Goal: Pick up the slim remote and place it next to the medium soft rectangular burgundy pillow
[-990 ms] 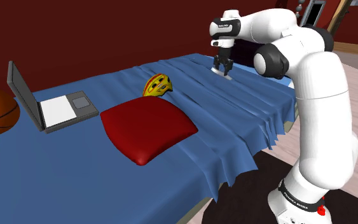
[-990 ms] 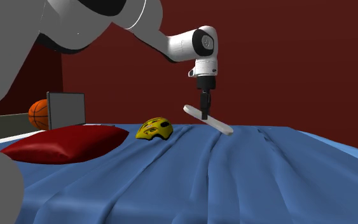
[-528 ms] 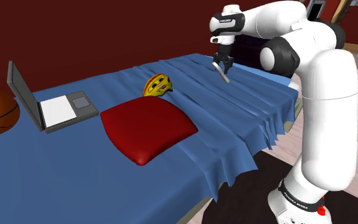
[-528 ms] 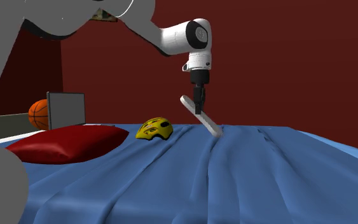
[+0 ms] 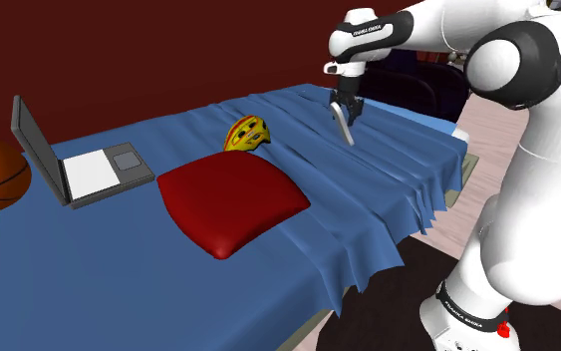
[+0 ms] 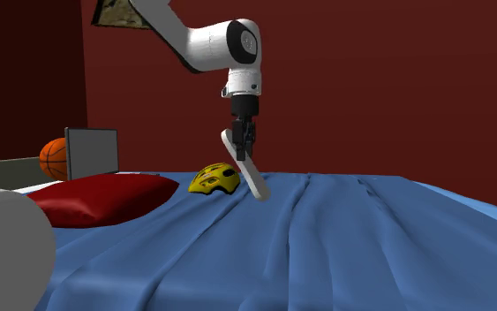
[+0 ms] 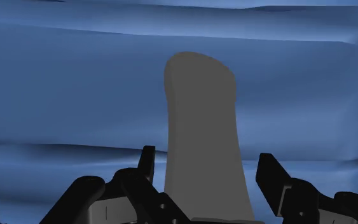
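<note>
Shifted toward helmet (image 6: 214, 179): remote (image 6: 252, 177) | hangs tilted beneath claw (image 6: 244, 146) | claw grasping remote

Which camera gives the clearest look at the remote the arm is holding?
The second exterior view: the remote hangs tilted, full length, clear above the blue bedspread. The wrist view shows its plain grey face; the shoulder view shows a short sliver beneath the end effector.

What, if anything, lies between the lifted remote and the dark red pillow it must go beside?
The yellow helmet lies on the blue bedspread between the remote and the pillow, by its far corner.
</note>
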Controlling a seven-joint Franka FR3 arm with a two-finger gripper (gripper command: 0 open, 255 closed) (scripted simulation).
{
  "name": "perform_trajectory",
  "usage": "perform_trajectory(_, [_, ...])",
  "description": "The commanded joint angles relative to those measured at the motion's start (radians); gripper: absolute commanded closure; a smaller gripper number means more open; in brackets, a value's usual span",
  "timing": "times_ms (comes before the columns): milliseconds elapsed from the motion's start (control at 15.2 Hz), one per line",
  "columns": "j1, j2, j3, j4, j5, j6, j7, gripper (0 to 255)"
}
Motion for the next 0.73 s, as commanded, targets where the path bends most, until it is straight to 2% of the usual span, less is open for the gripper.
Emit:
perform_trajectory(0, [0.042,-0.081,0.018,-0.078,-0.050,0.014,0.070,255])
perform_trajectory(330, [0.101,-0.243,0.087,-0.237,-0.140,0.035,0.227,255])
perform_trajectory(660, [0.136,-0.372,0.175,-0.364,-0.189,0.039,0.374,255])
